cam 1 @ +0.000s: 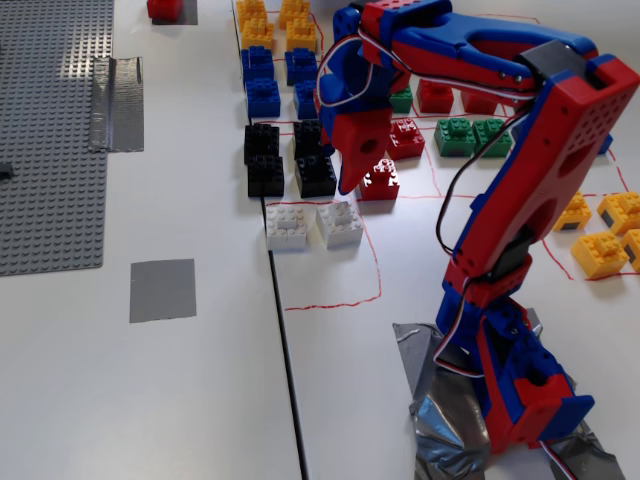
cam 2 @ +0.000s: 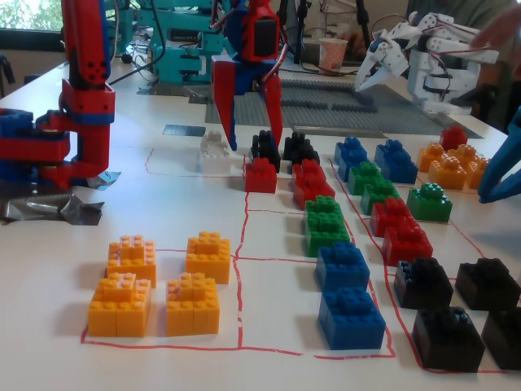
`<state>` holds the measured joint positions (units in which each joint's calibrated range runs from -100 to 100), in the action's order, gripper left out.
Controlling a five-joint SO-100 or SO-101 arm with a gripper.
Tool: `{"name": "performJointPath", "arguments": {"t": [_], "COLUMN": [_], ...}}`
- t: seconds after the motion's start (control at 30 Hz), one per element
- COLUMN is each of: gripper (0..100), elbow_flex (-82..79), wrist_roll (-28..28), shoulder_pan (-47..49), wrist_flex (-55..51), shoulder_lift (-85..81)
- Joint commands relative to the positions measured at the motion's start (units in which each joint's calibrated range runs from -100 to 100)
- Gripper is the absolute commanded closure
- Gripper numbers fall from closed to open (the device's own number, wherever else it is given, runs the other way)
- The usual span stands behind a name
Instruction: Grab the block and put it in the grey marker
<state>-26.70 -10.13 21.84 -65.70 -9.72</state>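
Several black blocks sit in a square group; the nearest to the gripper (cam 1: 316,178) also shows in the other fixed view (cam 2: 264,147). My gripper (cam 1: 340,170) points down over this block. From the side (cam 2: 256,145) it is open, with one finger on each side of the block and nothing held. The grey marker (cam 1: 162,290) is a flat grey square to the left, beyond the table seam. It shows as a dark patch far back (cam 2: 183,129) in the other fixed view. It is bare.
Two white bricks (cam 1: 312,224) and a red brick (cam 1: 380,182) crowd the black group. Blue, orange, green and yellow bricks fill red-lined cells around. A grey baseplate (cam 1: 50,130) with a silver tape strip (cam 1: 118,103) lies left. A red brick (cam 1: 164,9) sits on another grey patch.
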Motion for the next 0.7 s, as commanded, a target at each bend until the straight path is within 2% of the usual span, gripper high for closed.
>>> {"name": "performJointPath", "arguments": {"t": [0.0,0.67], "gripper": [75,76], "elbow_flex": [6.4,9.9], "wrist_roll": [-0.4,-0.8], "shoulder_pan": [0.9,1.3], "wrist_flex": [1.3,3.0], "shoulder_lift": [-0.6,5.3]}}
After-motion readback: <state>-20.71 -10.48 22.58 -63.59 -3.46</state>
